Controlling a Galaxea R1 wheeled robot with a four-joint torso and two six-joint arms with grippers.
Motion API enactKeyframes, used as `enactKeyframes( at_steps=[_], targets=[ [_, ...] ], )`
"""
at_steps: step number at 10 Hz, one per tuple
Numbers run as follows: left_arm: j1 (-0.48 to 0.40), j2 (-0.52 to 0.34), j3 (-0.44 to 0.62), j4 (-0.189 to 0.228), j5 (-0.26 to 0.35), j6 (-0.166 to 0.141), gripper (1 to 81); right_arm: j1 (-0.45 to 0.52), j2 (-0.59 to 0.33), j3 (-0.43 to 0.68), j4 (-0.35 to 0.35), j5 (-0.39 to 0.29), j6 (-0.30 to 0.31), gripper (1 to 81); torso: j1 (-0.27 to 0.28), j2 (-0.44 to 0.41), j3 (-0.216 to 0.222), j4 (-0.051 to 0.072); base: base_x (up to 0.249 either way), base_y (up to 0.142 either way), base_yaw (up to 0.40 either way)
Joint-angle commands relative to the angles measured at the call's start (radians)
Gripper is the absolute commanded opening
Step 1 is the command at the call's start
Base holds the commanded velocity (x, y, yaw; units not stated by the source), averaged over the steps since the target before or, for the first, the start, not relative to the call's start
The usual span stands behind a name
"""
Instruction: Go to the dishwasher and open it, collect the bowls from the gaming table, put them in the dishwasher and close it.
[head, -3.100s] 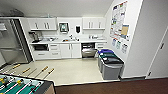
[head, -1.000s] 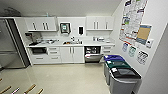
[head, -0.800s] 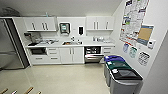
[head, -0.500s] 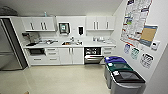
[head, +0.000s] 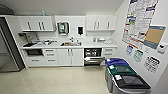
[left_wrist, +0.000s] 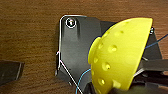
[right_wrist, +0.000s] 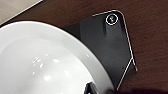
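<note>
Head view: kitchenette wall w/ white cabinets (head: 67, 57) above and below a white counter (head: 85, 45). Steel fridge (head: 8, 50) at 9 o'clock. Three bins along the rt wall at 4–5 o'clock – blue lid (head: 116, 61) farthest, green lid (head: 123, 69) mid, black lid (head: 132, 82) nearest. Posters (head: 138, 20) on the rt wall at 2 o'clock. Dishwasher (head: 93, 56) under the counter, just rt of centre approx 3 o'clock – door stands open, tilted down, dark interior showing. Sink (head: 70, 44) in the counter just left of it.

Left wrist view: yellow bowl (left_wrist: 117, 55) w/ dimpled outer side (seen tilted, rim edge-on) close to the lens, over a brown wood-grain surface (left_wrist: 27, 37). Left gripper's grip state – cannot tell.

Right wrist view: glossy white bowl (right_wrist: 47, 62), inside facing the lens, over the same sort of brown surface. Right gripper's grip state – cannot tell.
</note>
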Motion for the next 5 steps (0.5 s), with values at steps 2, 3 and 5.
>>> enactKeyframes(
  at_steps=[2, 3, 5],
  targets=[
    [-0.044, -0.019, -0.003, -0.001, 0.033, 0.002, 1.0, 0.043, -0.016, 0.005, -0.02, -0.06, -0.002, 1.0, 0.0, 0.0, 0.0, 0.0, 0.205, 0.0, 0.0],
    [-0.044, -0.019, -0.003, -0.001, 0.033, 0.002, 1.0, 0.043, -0.016, 0.005, -0.02, -0.059, -0.002, 1.0, 0.0, 0.0, 0.0, 0.0, 0.205, 0.0, 0.0],
    [-0.044, -0.019, -0.003, -0.001, 0.033, 0.002, 1.0, 0.043, -0.012, 0.005, -0.021, -0.06, -0.002, 1.0, 0.0, 0.0, 0.0, 0.0, 0.205, 0.0, 0.0]
  ],
)
